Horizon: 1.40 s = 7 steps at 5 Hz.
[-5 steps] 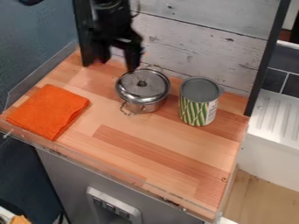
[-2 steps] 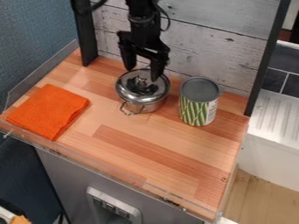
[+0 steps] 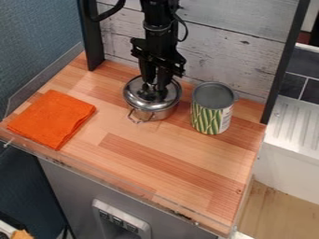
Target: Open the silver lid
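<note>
We see the gripper [image 3: 155, 84] hanging down over the middle of the silver lid [image 3: 135, 91], upper centre of the frame, and its jaws are pinching the knob. The lid sits on the pot [image 3: 163, 114], left of our can [image 3: 211, 116]; an orange cloth [image 3: 50, 119] lies at the frame's left.

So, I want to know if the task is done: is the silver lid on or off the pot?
On: the lid sits on the rim of the pot, covering its top.

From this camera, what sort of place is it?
Likely a toy kitchen or mock-up: a small lidded pot and a can on a wooden counter, with a white ribbed unit beside it.
</note>
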Tool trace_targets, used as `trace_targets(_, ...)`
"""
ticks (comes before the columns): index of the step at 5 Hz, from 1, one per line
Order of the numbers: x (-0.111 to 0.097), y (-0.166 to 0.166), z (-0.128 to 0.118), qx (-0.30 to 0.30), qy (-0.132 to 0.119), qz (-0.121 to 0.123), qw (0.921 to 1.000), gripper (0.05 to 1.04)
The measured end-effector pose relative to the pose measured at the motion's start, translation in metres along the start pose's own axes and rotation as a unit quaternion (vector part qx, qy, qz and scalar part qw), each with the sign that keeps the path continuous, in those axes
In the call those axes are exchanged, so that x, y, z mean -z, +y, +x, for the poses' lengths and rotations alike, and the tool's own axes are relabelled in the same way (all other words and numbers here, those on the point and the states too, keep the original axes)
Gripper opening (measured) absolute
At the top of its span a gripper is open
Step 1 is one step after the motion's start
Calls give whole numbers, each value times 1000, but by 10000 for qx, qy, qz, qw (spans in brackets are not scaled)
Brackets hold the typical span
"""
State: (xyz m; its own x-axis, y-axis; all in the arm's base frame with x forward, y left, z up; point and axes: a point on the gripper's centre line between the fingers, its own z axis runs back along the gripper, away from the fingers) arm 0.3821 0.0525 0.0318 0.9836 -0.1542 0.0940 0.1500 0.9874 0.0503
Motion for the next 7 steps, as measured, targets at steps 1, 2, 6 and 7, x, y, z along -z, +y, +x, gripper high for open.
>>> trace_targets(1, 1, 1, -4, -25, 109, 54, 9999, 282)
trace_targets(2, -2, 2, -5, 61, 204, 50, 9998, 282)
trace_targets(6, -39, -26, -103, 587, -1, 258, 9979, 282)
trace_targets(7, -30, -1, -127, 416, 85, 471, 9980, 282)
